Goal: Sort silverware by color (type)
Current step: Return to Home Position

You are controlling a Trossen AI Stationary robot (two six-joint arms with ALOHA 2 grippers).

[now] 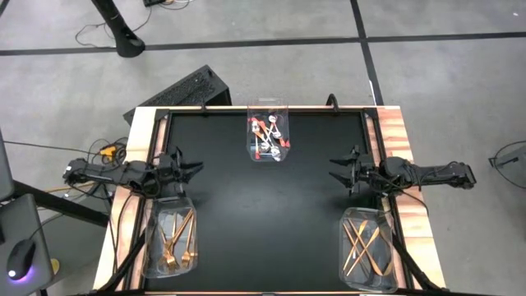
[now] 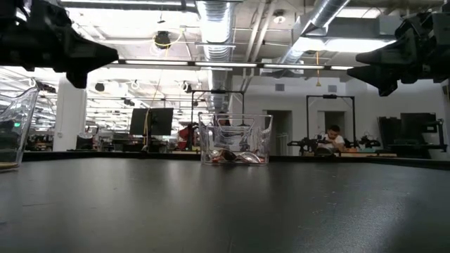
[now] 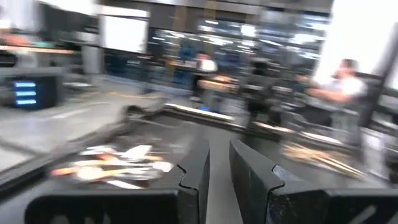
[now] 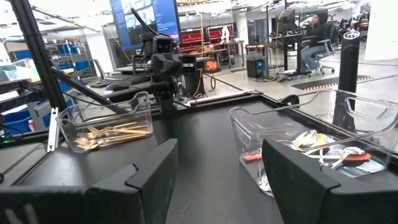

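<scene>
Closest in, the two dark fingers of the right end effector [image 4: 217,158] stand spread wide with nothing between them. Seen from above, it hangs at the right middle of the frame, just up-frame of the lower right bin [image 1: 346,263], where the thin gold knives [image 1: 366,247] lie crossed. The left end effector [image 1: 192,168] mirrors it at the left middle, next to the lower left bin [image 1: 149,247] that holds the gold forks [image 1: 177,238]. Its fingers show only a narrow gap and grip nothing. The orange-handled spoons [image 1: 269,138] lie in the third bin [image 1: 251,123] at the top centre. I see no utensil loose on the black surface [image 1: 271,222], so the sorting looks finished to me, and the step in hand seems to be taking both arms to rest. The next move, I'd judge, needs no grasp, only a retreat that keeps each arm clear of the bin walls.
</scene>
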